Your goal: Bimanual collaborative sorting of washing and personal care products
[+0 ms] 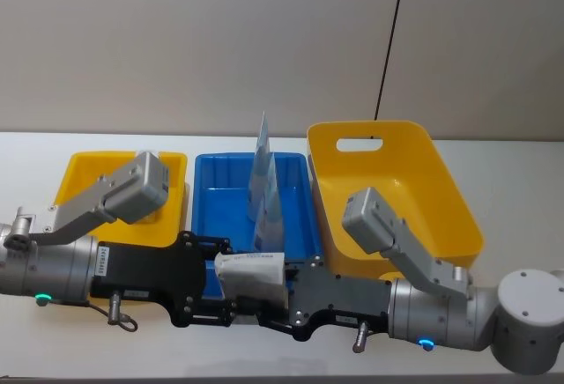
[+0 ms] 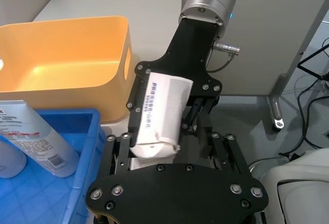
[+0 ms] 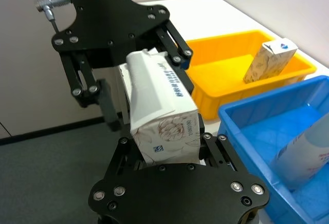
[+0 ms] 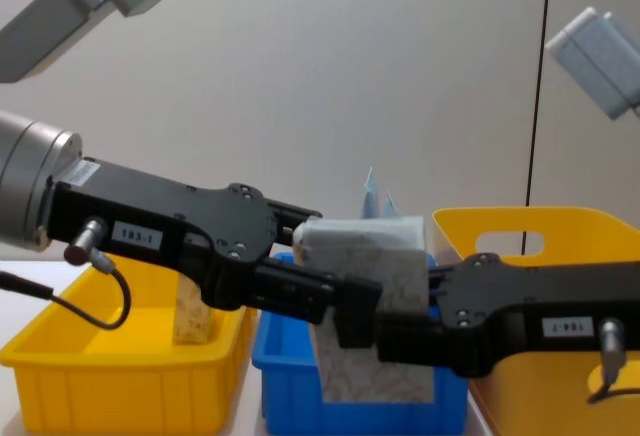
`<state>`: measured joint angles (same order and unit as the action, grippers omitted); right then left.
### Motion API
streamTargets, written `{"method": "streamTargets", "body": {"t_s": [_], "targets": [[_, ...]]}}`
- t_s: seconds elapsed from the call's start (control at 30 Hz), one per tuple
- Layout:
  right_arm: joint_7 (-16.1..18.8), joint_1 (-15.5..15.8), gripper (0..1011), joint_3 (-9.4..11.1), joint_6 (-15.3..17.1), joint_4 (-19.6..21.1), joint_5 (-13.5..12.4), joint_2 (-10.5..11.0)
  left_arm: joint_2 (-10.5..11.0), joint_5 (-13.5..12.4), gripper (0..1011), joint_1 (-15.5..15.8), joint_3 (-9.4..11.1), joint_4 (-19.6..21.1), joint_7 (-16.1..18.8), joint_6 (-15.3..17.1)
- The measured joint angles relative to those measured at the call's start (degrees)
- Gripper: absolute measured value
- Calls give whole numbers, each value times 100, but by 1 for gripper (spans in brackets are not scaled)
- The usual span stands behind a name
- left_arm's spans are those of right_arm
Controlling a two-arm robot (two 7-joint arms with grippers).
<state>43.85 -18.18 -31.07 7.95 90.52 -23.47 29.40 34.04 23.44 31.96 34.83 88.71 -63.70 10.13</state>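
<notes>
**Mid-air handoff: one carton, two grippers**

Watching from the robot's cameras, this looks like the handover step. The carton [image 1: 254,269] hangs over the desk [image 1: 493,151] edge, at about 6 o'clock from the blue bin [image 1: 211,199], with the left gripper [image 1: 227,280] coming in from 9 o'clock and the right gripper [image 1: 284,289] from 3 o'clock.

The right fingers [image 3: 125,151] are narrow and pinch one end of the carton, which stands straight out from them. The left gripper's fingers bracket the other end, but I honestly can't tell whether they're pressing on it or just sitting alongside.

One more carton [image 3: 270,59] already leans in the left yellow bin [image 1: 79,173], at roughly 10 o'clock from the handoff, and the tubes [image 1: 264,186] stand in the blue bin. Still, my guess is this one goes right. That needs the right side firmly clamped before the left lets go, or it drops short of the bins.
</notes>
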Motion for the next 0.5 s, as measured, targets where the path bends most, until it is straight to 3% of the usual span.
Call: {"method": "streamTargets", "body": {"t_s": [0.13, 0.23, 0.3, 0.5], "targets": [[20, 9, 378, 6, -90, 2, -34, 13, 1, -4, 732, -3, 8, -1, -8, 5], [24, 15, 370, 11, -155, -7, -54, 23, 1, -8, 788, -10, 13, -1, -14, 8], [33, 19, 364, 16, -199, -21, -67, 34, 0, -10, 887, -13, 17, -1, -16, 9], [62, 33, 362, 38, -321, -56, -117, 87, 0, -20, 1001, -10, 28, -6, -24, 14]]}}
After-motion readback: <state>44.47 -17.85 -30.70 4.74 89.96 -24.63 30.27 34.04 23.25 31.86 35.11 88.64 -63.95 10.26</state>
